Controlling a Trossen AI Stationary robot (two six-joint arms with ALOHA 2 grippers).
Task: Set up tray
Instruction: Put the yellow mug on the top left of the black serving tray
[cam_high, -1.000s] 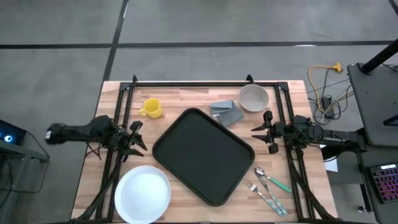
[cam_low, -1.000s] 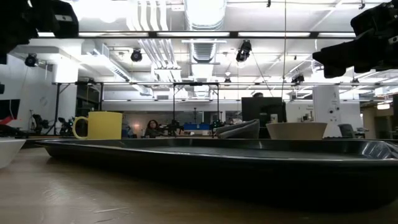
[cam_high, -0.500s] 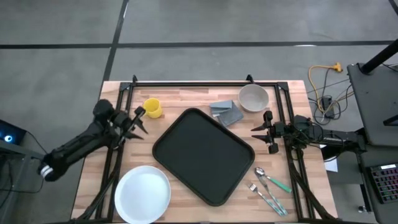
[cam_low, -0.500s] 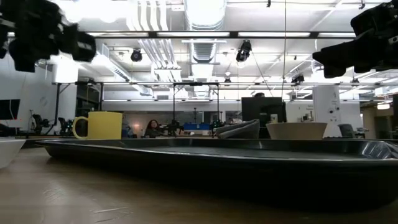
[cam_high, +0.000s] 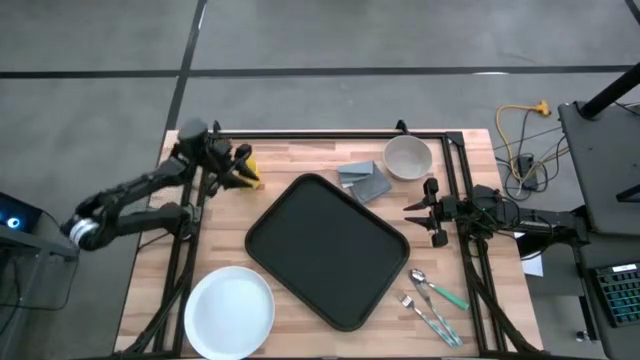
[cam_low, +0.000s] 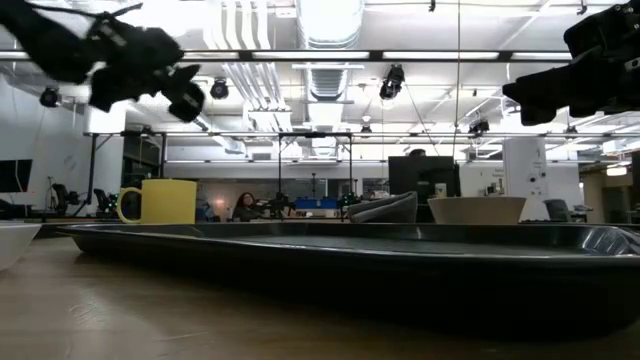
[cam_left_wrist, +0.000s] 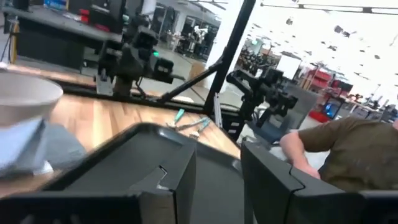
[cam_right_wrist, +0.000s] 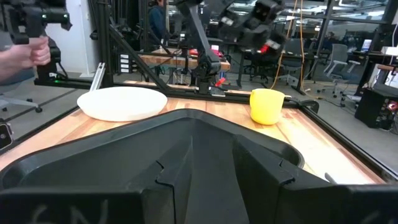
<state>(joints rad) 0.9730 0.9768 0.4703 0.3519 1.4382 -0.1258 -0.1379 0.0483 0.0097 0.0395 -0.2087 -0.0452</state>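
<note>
While the tray (cam_high: 327, 250) lies bare at the table's middle, the high view shows the left gripper (cam_high: 240, 167) spread above the one yellow mug (cam_high: 249, 176) — reaching step; next, a descent around it. One plate (cam_high: 229, 311), one bowl (cam_high: 407, 156). In the right wrist view the right gripper (cam_right_wrist: 211, 163) waits unclenched, gripping nothing — mug and plate beyond

the tray (cam_high: 328, 250) is plain black, no pattern. the plate (cam_high: 229, 311) at the near left is white. the mug (cam_high: 247, 172) at the far left is yellow. the bowl (cam_high: 407, 157) at the far right is off-white, with a folded grey-blue cloth (cam_high: 363, 180) beside it. the near-right cutlery (cam_high: 433, 305) is silver, one piece green-handled. the table (cam_high: 300, 155) is pale wood strips.
</note>
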